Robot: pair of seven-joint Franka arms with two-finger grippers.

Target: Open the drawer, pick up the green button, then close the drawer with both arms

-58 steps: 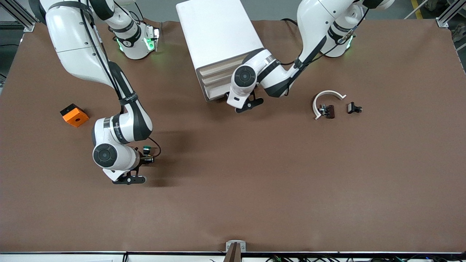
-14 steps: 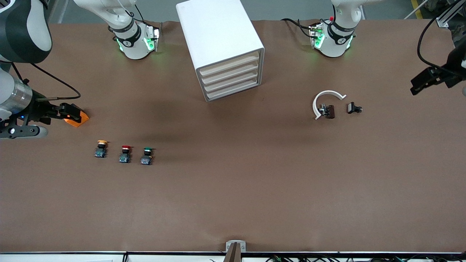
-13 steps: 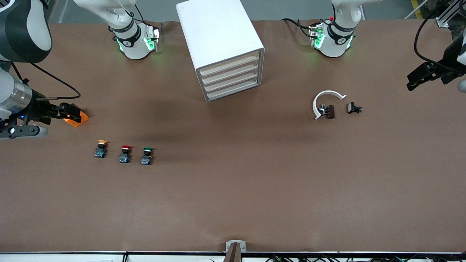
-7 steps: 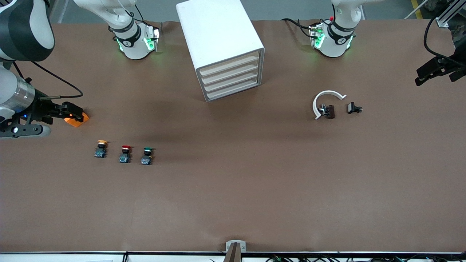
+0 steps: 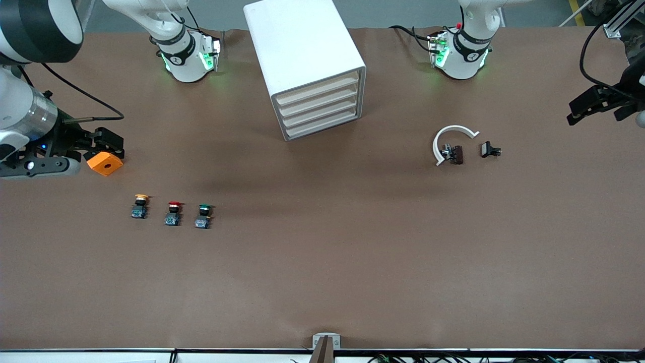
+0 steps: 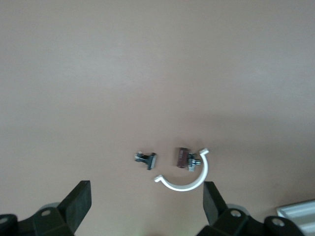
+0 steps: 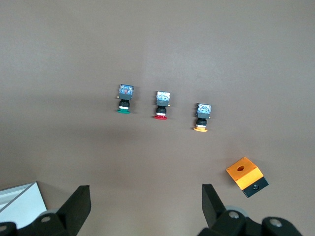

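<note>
A: Drawer (image 5: 322,128)?
B: Lowest of four in the white cabinet (image 5: 302,50), upper centre of the front view. Flush, pushed in.
A: Green button (image 5: 203,216)?
B: On the table (image 5: 352,262), lower left of centre, in a row with the red button (image 5: 173,214) and yellow button (image 5: 139,206).
A: Grippers?
B: Right gripper (image 5: 103,143) at the frame's left edge, just above the orange block (image 5: 105,162), fingers spread, empty. Left gripper (image 5: 587,103) at the frame's right edge, fingers spread, empty.
</note>
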